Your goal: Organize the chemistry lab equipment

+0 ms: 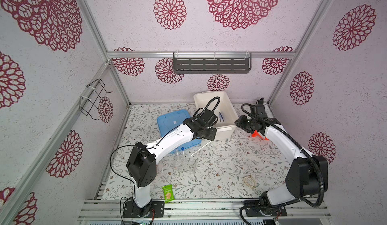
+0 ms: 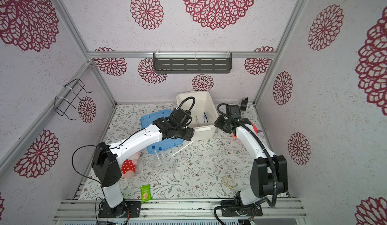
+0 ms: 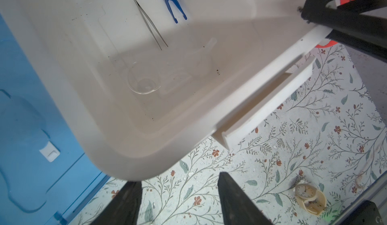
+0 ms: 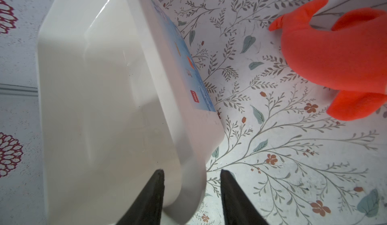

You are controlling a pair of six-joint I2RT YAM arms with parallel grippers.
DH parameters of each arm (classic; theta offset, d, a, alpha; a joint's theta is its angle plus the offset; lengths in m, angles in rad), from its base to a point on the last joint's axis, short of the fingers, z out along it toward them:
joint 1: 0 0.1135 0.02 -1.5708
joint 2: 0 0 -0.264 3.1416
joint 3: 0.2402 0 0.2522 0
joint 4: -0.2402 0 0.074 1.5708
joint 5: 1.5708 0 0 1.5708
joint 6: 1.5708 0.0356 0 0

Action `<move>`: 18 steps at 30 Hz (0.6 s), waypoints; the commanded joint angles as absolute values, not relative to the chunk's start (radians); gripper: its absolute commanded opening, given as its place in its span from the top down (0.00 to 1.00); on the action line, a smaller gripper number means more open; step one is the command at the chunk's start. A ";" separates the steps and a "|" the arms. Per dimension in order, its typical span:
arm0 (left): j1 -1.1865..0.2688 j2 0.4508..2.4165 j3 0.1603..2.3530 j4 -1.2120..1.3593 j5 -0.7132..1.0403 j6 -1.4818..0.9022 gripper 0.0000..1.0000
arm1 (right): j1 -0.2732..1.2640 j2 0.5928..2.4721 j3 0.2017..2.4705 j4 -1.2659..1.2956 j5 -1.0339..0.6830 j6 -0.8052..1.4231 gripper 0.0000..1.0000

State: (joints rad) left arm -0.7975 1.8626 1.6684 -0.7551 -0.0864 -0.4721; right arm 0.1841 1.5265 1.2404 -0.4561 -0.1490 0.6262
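Lab pieces are found in two spots. Inside the white bin (image 2: 184,97), upper centre of both top views, dark blue tweezers (image 2: 205,117) and metal tweezers (image 2: 197,119) are laid side by side, not touching. A clear glass dish (image 3: 143,81) is seen near them in the left wrist view.

On the table (image 2: 209,171), centre of frame: two clear tubes with blue caps (image 2: 157,152), a thin clear rod (image 2: 182,148), faint clear glassware (image 2: 165,163).

A blue lid (image 2: 152,117), left of the bin, is partly covered by the left arm. An orange plush (image 4: 335,56), pink plush (image 2: 129,167), green packet (image 2: 145,193) and cream watch (image 3: 310,196) are scattered around.

Left gripper (image 3: 178,188): fingers apart, nothing between, beside the bin's near corner.

Right gripper (image 4: 191,171): fingers apart, astride the bin wall, a gap shown at the outer finger.
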 commanded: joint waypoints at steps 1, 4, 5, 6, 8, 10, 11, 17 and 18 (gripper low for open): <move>-0.779 1.887 1.705 -0.727 -0.067 -0.463 0.38 | 0.184 1.537 1.289 -0.464 -0.093 0.594 0.58; -0.772 1.914 1.736 -0.730 -0.053 -0.462 0.39 | 0.184 1.563 1.305 -0.465 -0.086 0.599 0.62; -0.772 1.922 1.750 -0.732 -0.051 -0.462 0.39 | 0.184 1.570 1.312 -0.464 -0.086 0.603 0.64; -0.771 1.930 1.763 -0.739 -0.052 -0.461 0.39 | 0.184 1.576 1.322 -0.464 -0.084 0.608 0.66; -0.767 1.941 1.785 -0.745 -0.052 -0.458 0.39 | 0.183 1.587 1.341 -0.468 -0.074 0.618 0.71; -0.762 1.950 1.802 -0.751 -0.054 -0.457 0.39 | 0.182 1.595 1.362 -0.476 -0.065 0.628 0.74; -0.759 1.952 1.806 -0.753 -0.053 -0.457 0.39 | 0.182 1.598 1.370 -0.479 -0.062 0.630 0.74; -0.735 1.954 1.810 -0.753 -0.050 -0.459 0.39 | 0.178 1.617 1.390 -0.489 -0.028 0.645 0.77; -0.733 1.954 1.808 -0.753 -0.046 -0.461 0.39 | 0.178 1.621 1.390 -0.490 -0.033 0.649 0.77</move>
